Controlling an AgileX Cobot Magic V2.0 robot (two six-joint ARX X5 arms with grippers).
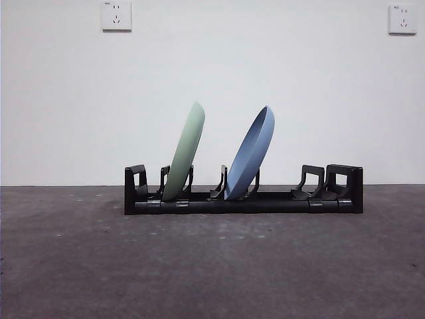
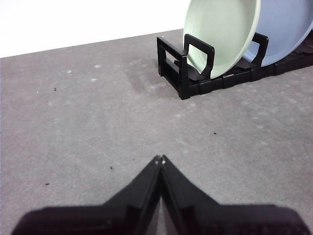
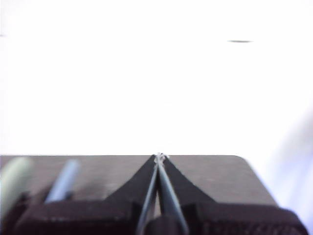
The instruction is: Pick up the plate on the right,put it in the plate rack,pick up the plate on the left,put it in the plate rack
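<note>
The black plate rack (image 1: 244, 198) stands on the grey table with two plates leaning in its slots. A pale green plate (image 1: 184, 154) sits toward the rack's left end, and a blue plate (image 1: 251, 154) sits near the middle. The left wrist view shows the green plate (image 2: 220, 34) in front of the blue plate (image 2: 288, 29) in the rack (image 2: 195, 81). My left gripper (image 2: 160, 159) is shut and empty, low over the bare table and well away from the rack. My right gripper (image 3: 159, 156) is shut and empty too; blurred edges of the green plate (image 3: 13, 178) and blue plate (image 3: 63, 180) show beside it.
Two wall sockets (image 1: 116, 14) (image 1: 402, 18) sit high on the white wall behind the table. The rack's right-hand slots (image 1: 325, 183) hold nothing. Neither arm appears in the front view.
</note>
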